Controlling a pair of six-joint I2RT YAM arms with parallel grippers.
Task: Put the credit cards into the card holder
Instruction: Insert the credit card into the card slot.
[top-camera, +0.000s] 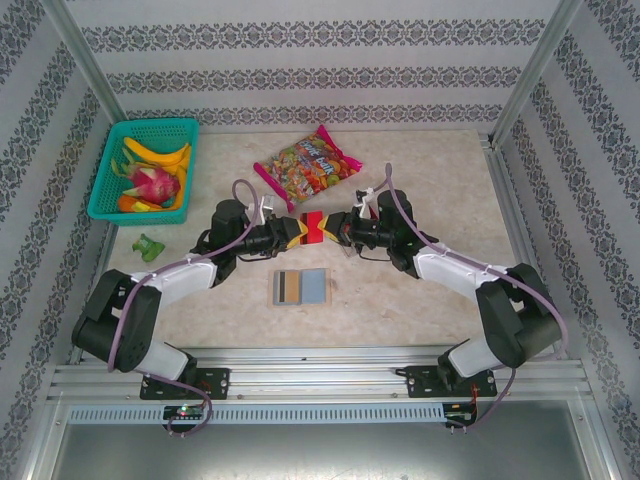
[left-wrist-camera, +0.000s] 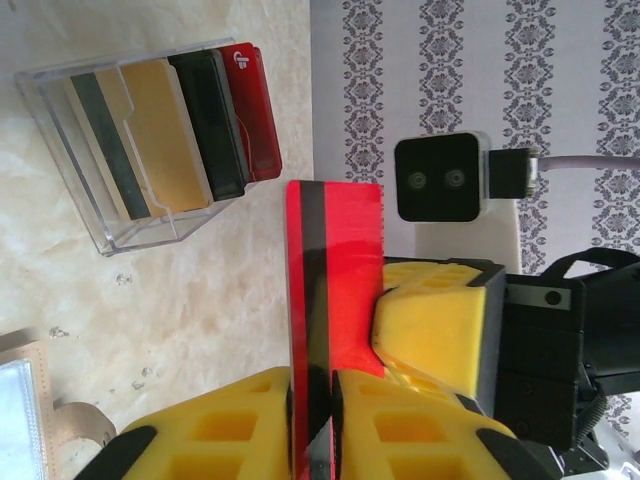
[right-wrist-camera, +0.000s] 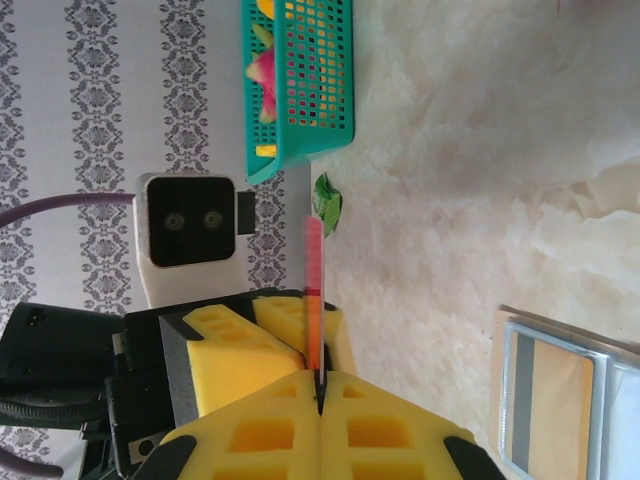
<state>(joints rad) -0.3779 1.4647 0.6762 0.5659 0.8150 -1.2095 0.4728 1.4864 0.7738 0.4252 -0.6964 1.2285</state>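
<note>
Top external: thin red plastic credit card (top-camera: 314, 227) mid-air, near the open tan leather card holder (top-camera: 300, 287).
Left gripper (top-camera: 297, 233): narrow, pinching the card.
Right gripper (top-camera: 333, 229): clamped on the card.
Advice: right should release only once left's grip looks firm.

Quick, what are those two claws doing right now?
Left gripper: closed on the thin red plastic card.
Right gripper: closed on the same card.

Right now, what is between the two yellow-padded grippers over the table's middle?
A thin red plastic card, pinched at opposite ends by the left gripper and the right gripper. The top view shows it; both wrist views confirm.
</note>
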